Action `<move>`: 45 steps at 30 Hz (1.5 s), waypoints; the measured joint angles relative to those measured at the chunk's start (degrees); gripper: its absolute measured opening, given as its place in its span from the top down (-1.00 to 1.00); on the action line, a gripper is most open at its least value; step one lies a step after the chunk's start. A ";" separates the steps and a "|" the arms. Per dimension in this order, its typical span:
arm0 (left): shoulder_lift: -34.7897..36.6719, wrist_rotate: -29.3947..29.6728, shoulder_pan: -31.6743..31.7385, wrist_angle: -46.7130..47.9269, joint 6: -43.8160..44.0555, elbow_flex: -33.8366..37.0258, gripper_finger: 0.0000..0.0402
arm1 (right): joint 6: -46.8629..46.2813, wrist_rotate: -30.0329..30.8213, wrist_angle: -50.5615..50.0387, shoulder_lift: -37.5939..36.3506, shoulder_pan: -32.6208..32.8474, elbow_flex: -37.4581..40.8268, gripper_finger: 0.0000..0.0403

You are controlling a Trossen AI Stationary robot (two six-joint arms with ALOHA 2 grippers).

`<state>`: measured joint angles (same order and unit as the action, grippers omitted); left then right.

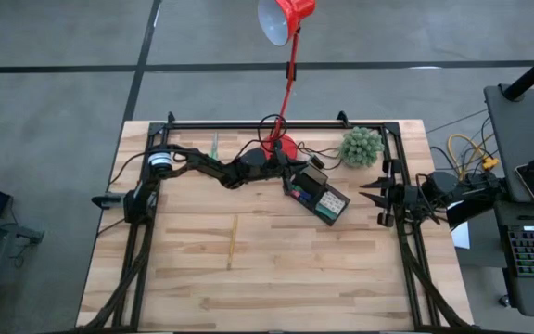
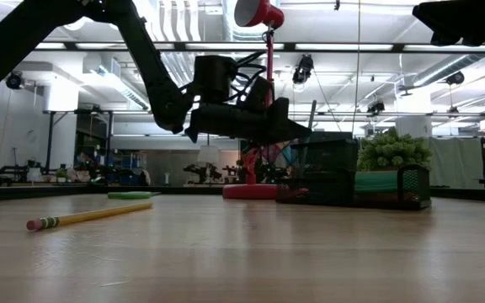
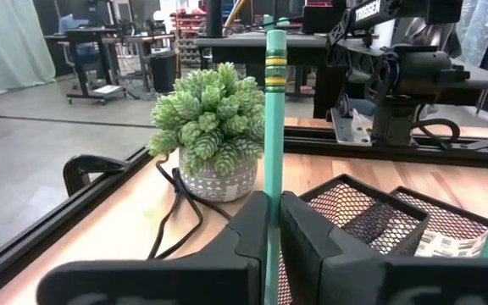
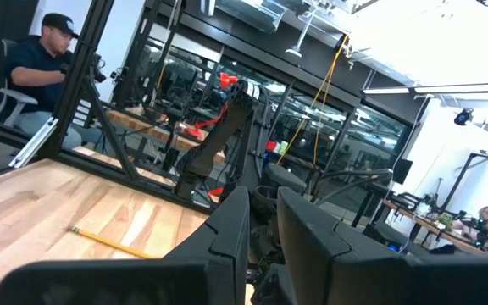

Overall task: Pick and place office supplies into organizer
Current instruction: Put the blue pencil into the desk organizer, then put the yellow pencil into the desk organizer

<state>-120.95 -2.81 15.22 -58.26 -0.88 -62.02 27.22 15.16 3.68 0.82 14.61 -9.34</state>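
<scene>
My left gripper (image 1: 297,175) hung above the table, just short of the organizer (image 1: 322,198). Its fingers (image 3: 248,241) were clamped on a teal pencil (image 3: 274,127), which stood upright between them, eraser end up. In the low view the gripper (image 2: 289,130) was held clear of the wood, level with the organizer's (image 2: 394,187) upper edge and beside it. The organizer lay just ahead of the fingers and a little to one side: black mesh, with a patterned block (image 3: 447,246) visible in one compartment and dark mesh dividers next to it. Coloured pieces sat in other compartments, too small to tell apart.

A potted plant (image 3: 210,127) stood beyond the gripper, past the pencil, with a black cable (image 3: 172,220) trailing by its pot. The red lamp (image 1: 286,56) had its base behind my left wrist.

A yellow pencil (image 1: 233,241) lay on the wood well behind the left gripper, toward the near edge. A green item (image 1: 214,146) lay near the far rail, well apart from the gripper; what it was I could not tell.

My right gripper (image 1: 371,197) waited at the right rail, fingers (image 4: 227,229) slightly apart, holding nothing. A person (image 4: 36,72) sat beyond the table.
</scene>
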 joint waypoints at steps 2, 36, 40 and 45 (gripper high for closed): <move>0.00 0.01 0.00 0.15 0.01 0.00 0.98 | 0.00 -0.02 0.00 0.00 -0.02 0.00 0.72; -0.22 0.17 0.03 1.52 0.67 0.04 0.59 | 0.00 -0.01 0.02 -0.01 0.00 0.00 0.72; -0.22 0.15 -0.02 1.29 0.67 0.04 0.45 | 0.02 -0.01 0.02 -0.02 -0.01 0.00 0.72; -0.22 0.13 0.00 1.13 0.56 0.04 0.37 | 0.00 0.00 0.02 -0.02 0.00 0.00 0.72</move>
<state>-121.16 -2.68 15.22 -57.13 -0.32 -61.98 27.22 15.16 3.70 0.80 14.61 -9.34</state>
